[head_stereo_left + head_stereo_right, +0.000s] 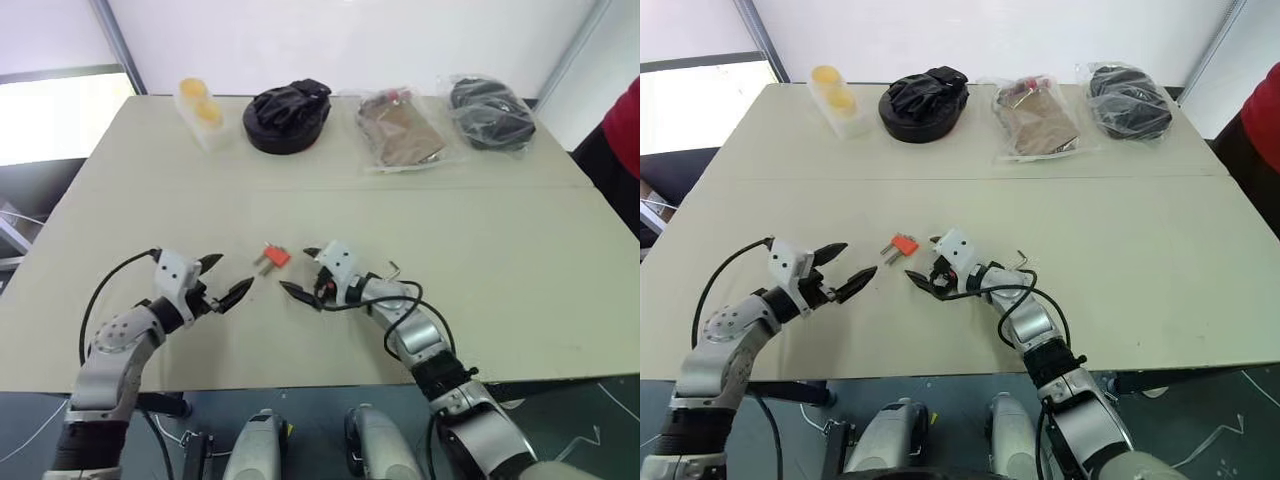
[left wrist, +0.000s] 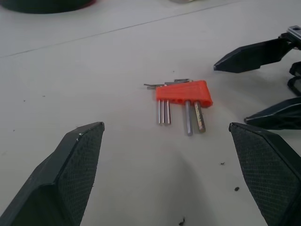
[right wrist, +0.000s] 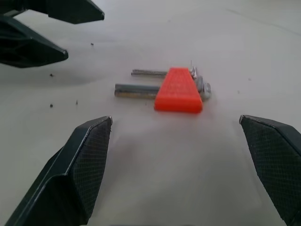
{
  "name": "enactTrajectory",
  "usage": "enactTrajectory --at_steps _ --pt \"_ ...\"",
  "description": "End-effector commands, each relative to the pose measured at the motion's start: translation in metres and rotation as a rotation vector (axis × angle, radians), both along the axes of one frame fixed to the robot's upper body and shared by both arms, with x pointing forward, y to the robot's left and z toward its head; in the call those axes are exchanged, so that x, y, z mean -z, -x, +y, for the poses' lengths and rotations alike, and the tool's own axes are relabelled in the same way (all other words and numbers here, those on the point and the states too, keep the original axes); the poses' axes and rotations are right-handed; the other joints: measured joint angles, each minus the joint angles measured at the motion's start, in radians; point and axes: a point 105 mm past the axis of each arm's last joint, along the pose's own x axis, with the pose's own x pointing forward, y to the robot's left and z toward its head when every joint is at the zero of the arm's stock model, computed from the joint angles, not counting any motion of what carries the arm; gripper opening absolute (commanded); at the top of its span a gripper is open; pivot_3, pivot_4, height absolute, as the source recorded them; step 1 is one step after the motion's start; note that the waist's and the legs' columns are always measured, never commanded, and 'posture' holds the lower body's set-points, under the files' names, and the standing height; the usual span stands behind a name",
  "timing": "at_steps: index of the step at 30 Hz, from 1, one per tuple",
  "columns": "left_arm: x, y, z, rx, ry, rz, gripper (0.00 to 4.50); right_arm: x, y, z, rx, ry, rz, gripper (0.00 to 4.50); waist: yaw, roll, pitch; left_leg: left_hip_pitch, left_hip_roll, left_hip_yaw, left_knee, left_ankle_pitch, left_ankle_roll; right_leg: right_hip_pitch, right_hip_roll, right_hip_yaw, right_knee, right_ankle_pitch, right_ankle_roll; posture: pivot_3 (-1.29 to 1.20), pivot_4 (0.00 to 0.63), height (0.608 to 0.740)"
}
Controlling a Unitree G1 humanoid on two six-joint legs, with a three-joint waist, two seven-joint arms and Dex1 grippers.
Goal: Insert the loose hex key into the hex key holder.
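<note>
We see a pale beige table (image 1: pixel 520 290) with a seam running across it, a white wall behind and a grey floor below its near edge. Along the far side, left to right, sit a clear box of yellow cups (image 1: pixel 199 108), a black bundle on a round base (image 1: pixel 287 116), a plastic bag with brown contents (image 1: pixel 400 130) and a bagged black coil (image 1: pixel 490 112). Nearer us, the left gripper (image 1: pixel 228 279) hovers with jaws wide apart, holding nothing. Just beside it lies the hex key holder (image 1: pixel 275 257), orange, short keys protruding. The right gripper (image 1: pixel 302 272) flanks it, jaws spread and empty. Behind that wrist rests the loose hex key (image 1: pixel 394 268). A red sleeve (image 1: pixel 625 125) shows at the right edge.
</note>
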Motion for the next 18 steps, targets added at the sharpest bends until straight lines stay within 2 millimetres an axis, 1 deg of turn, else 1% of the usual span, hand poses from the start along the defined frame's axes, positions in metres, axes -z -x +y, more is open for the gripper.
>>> enactTrajectory --at_steps 1,4,9,12,14,15,18 --pt "-0.013 0.002 -0.003 -0.003 0.003 -0.056 4.44 -0.008 -0.004 0.013 -0.015 -0.006 -0.034 4.5 0.001 0.0 0.0 0.0 0.0 0.0 0.0 0.0 0.0 0.0 0.0 0.0 0.0 0.0 0.0 0.0 0.15 0.74" --pt "-0.011 0.003 -0.004 -0.008 0.007 -0.054 4.44 -0.007 -0.009 0.018 -0.008 -0.001 -0.017 4.5 -0.001 0.0 0.0 0.001 0.0 0.0 0.0 0.0 0.0 0.0 0.0 0.0 0.001 0.0 0.0 0.0 0.15 0.74" --pt "-0.01 0.003 -0.005 -0.017 0.011 -0.054 4.44 -0.001 -0.009 0.022 -0.028 0.008 0.011 4.5 -0.001 0.0 0.0 0.006 0.0 0.0 -0.004 0.0 0.0 0.001 -0.001 0.001 0.003 0.0 0.0 0.0 0.15 0.74" --pt "-0.009 0.003 -0.005 -0.021 0.011 -0.053 4.5 0.001 -0.009 0.022 -0.026 0.008 0.023 3.67 -0.002 0.0 0.0 0.009 0.0 0.0 -0.006 0.0 0.0 0.003 -0.001 0.001 0.003 0.0 0.0 0.0 0.15 0.74" --pt "-0.01 0.003 -0.005 -0.023 0.011 -0.054 4.5 0.002 -0.009 0.021 -0.02 0.009 0.026 2.49 -0.002 0.0 0.0 0.009 0.0 0.0 -0.006 0.0 0.0 0.003 -0.001 0.001 0.004 0.0 0.0 0.0 0.15 0.74" --pt "-0.01 0.002 -0.005 -0.023 0.009 -0.055 4.5 0.002 -0.009 0.02 -0.017 0.008 0.028 2.28 -0.002 0.0 0.0 0.009 0.0 0.0 -0.006 0.0 0.0 0.003 -0.001 0.001 0.004 0.0 0.0 0.0 0.15 0.74" --pt "-0.01 0.001 -0.006 -0.021 0.004 -0.061 4.5 0.005 -0.008 0.02 -0.018 0.019 0.037 1.04 -0.001 0.0 0.0 0.009 0.0 0.0 -0.006 0.0 0.0 0.003 -0.001 0.001 0.004 0.0 0.0 0.0 0.15 0.74"
